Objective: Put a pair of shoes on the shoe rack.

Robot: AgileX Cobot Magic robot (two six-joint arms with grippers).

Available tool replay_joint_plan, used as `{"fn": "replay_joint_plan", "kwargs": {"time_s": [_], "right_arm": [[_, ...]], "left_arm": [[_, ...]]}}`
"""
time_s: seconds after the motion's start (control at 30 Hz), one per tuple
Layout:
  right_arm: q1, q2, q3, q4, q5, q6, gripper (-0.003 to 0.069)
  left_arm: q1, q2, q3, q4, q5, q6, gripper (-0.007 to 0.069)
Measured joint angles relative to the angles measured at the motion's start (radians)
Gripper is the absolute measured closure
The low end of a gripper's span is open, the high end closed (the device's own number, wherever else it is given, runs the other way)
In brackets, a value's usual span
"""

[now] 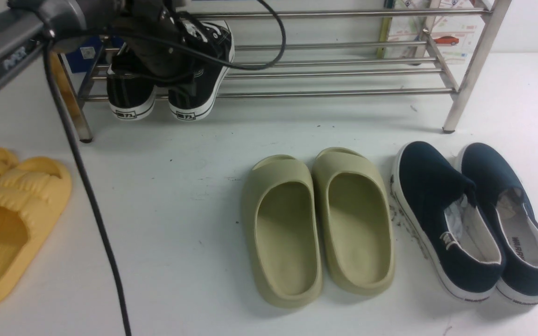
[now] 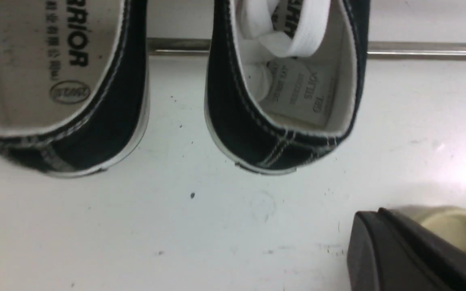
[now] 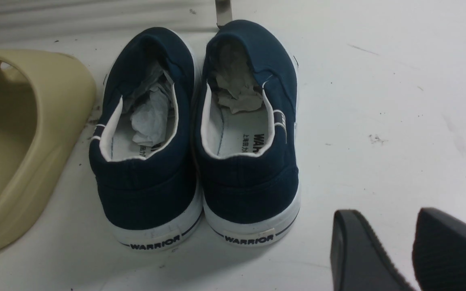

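Well, the two black sneakers [image 1: 171, 74] are sitting on the low shelf of the shoe rack [image 1: 334, 74], at its left end, side by side with their heels hanging out over the front bar toward me. In my left wrist view I look down into both of them [image 2: 281, 93]: white lining, printed insoles, a loop of white lace tucked into the one on that picture's right, and a steel bar of the rack crossing beneath them. My left pincer [image 2: 415, 250] is closed on nothing; both dark fingers show pressed together at the corner of that view, clear of the heels, with the white floor between. From the front, my left arm [image 1: 12, 51] reaches in over the rack's left end and hides the upper part of the sneakers.

My right pincer [image 3: 411, 250] hangs over the floor with its two dark fingers apart and nothing between them, just beside the heel of the nearer navy slip-on [image 3: 249, 137].

On the floor in front of the rack the navy pair [image 1: 474, 219] stands at the right, the olive slides [image 1: 320, 224] in the middle, and yellow slides [image 1: 12, 224] at the far left
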Motion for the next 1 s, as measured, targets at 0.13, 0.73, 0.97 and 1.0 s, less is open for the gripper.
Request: {"fn": "replay_joint_plan", "kwargs": {"time_s": [0.13, 0.73, 0.97, 1.0], "right_arm": [[0.0, 0.0, 0.0, 0.0, 0.0, 0.0, 0.0413], [0.0, 0.0, 0.0, 0.0, 0.0, 0.0, 0.0413], [0.0, 0.0, 0.0, 0.0, 0.0, 0.0, 0.0413], [0.0, 0.0, 0.0, 0.0, 0.0, 0.0, 0.0413]], "left_arm": [[0.0, -0.093, 0.006, 0.001, 0.091, 0.018, 0.0638], [0.0, -1.087, 0.896, -0.044, -0.011, 0.002, 0.0638], [0.0, -1.257, 1.022, -0.096, 0.015, -0.009, 0.0638], [0.0, -1.275, 1.023, -0.111, 0.039, -0.009, 0.0638]]}}
